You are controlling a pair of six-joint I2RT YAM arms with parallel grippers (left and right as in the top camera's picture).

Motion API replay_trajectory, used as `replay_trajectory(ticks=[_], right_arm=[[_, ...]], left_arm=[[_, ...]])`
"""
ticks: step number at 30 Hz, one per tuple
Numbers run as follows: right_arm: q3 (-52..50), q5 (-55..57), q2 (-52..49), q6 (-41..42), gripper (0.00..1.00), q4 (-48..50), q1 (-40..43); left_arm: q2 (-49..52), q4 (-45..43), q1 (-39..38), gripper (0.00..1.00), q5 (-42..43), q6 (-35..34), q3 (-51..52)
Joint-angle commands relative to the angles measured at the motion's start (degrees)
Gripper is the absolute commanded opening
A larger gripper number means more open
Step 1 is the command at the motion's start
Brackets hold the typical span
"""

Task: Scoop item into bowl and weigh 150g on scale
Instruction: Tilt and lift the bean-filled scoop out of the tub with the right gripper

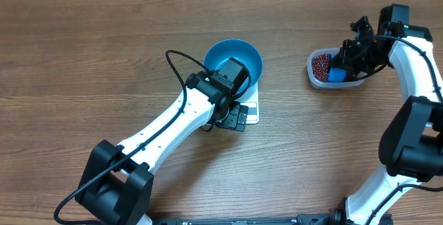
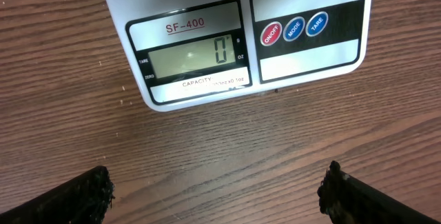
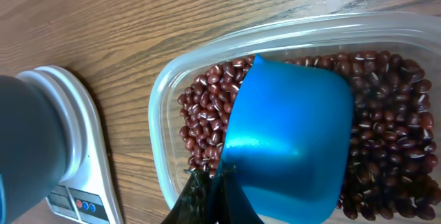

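The blue bowl [image 1: 239,53] stands on the white scale [image 1: 253,105], partly under my left arm. My left gripper [image 1: 234,118] hovers low over the table just in front of the scale. It is open, with both fingertips [image 2: 77,198] wide apart and bare wood between them. The scale [image 2: 303,58] display reads 0. My right gripper [image 1: 348,60] is shut on the handle of a small blue scoop [image 3: 293,138]. The scoop is dipped, back upward, into the red-brown beans [image 3: 204,114] in a clear plastic tub [image 3: 162,89].
The tub [image 1: 313,74] sits at the right of the table, well apart from the scale. In the right wrist view the scale [image 3: 74,156] shows at the left with a blurred grey-blue shape on it. Wood table all around.
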State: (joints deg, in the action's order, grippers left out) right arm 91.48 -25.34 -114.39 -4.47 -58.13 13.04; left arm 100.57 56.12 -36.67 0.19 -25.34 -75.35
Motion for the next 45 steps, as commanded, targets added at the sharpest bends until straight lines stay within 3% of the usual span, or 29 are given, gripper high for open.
replay_trajectory(ticks=[1, 45], right_arm=[[-1.3, -5.9, -5.6, 0.2, 0.04, -0.8, 0.4], [-0.7, -18.5, -5.6, 0.2, 0.03, -3.5, 14.1]], left_arm=[[-0.1, -0.1, -0.1, 0.99, -0.8, 0.0, 0.6], [-0.1, -0.1, -0.1, 1.0, -0.7, 0.0, 0.6]])
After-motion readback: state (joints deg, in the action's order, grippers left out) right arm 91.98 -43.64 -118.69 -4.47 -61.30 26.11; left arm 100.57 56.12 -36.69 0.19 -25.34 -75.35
